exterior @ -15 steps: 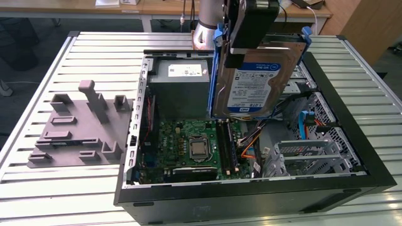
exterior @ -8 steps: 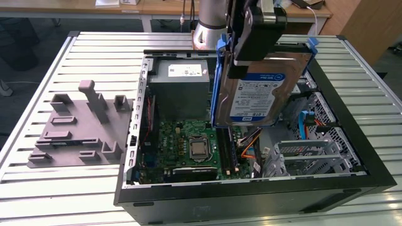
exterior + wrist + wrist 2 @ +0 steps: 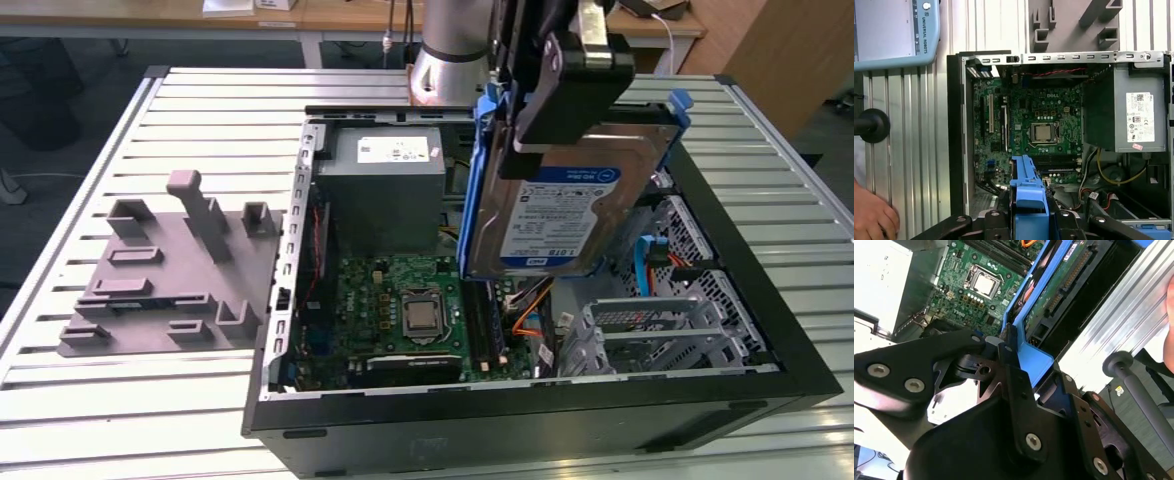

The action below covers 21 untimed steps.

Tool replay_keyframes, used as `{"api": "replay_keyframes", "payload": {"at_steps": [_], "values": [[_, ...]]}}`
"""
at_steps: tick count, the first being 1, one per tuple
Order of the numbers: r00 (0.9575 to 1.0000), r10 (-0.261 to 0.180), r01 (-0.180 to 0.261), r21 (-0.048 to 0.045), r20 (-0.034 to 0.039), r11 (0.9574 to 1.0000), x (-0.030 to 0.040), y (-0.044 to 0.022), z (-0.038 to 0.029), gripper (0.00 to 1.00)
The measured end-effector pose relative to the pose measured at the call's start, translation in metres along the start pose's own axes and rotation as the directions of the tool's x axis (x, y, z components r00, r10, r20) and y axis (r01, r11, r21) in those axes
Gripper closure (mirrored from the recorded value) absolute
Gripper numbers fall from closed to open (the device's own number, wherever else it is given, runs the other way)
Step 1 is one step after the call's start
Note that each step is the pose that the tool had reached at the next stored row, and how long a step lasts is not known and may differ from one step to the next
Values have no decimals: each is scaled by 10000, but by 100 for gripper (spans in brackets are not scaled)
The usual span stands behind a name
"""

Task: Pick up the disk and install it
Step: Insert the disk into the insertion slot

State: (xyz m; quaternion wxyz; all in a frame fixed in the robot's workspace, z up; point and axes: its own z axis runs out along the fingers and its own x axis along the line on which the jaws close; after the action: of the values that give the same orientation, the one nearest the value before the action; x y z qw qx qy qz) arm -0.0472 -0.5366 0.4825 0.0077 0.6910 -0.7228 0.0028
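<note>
The disk (image 3: 567, 215) hangs on edge above the open computer case (image 3: 534, 415), its white-and-blue label facing the exterior view and its blue carrier rails (image 3: 470, 190) along the sides. My gripper (image 3: 545, 112) is shut on its upper end. In both wrist views the blue rail (image 3: 1026, 347) (image 3: 1026, 195) sits clamped between my black fingers (image 3: 1009, 365). The disk's green circuit side (image 3: 1064, 285) shows in the second wrist view, above the motherboard (image 3: 979, 285).
Inside the case are a grey power-supply box (image 3: 387, 190), the motherboard (image 3: 414, 310) and grey metal drive cages (image 3: 667, 320) at the exterior view's right. A grey fixture (image 3: 174, 270) lies on the slatted table. A hand (image 3: 871, 215) and a pendant (image 3: 894, 30) are beside the case.
</note>
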Motion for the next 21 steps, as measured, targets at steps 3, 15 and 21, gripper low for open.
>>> {"api": "replay_keyframes", "payload": {"at_steps": [3,15,21], "values": [[10000,0,0,1,3,10000,11,-15,7,64],[10000,1,-1,1,3,10000,132,-98,46,64],[10000,0,0,1,2,10000,140,-174,77,64]]}}
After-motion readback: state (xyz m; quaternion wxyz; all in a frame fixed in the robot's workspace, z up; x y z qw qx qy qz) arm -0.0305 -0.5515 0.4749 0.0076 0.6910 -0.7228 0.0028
